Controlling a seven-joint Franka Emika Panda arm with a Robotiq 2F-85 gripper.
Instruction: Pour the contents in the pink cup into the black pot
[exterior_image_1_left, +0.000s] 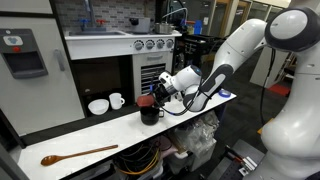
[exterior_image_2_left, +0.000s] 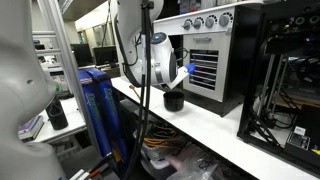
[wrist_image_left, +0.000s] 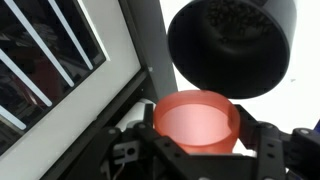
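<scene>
White bench before a toy kitchen.

- Pink cup (wrist_image_left: 196, 120): held just over the black pot (exterior_image_1_left: 150, 115), midway along the bench.
- My gripper (exterior_image_1_left: 160, 92): jaws closed partway, clamped on the cup's wall.
- White mug (exterior_image_1_left: 117, 101) and white bowl (exterior_image_1_left: 98, 106): by the back edge.
- Wooden spoon (exterior_image_1_left: 78, 154): at the front edge, toward one end.
- Risks, as I judge them: tipping with the mouth short of the pot's rim would spill onto the bench. A low wrist could knock the pot.

A white counter (exterior_image_1_left: 100, 128), a toy stove (exterior_image_1_left: 105, 70) with knobs (exterior_image_1_left: 150, 43), a black rack (exterior_image_2_left: 285, 90).
</scene>
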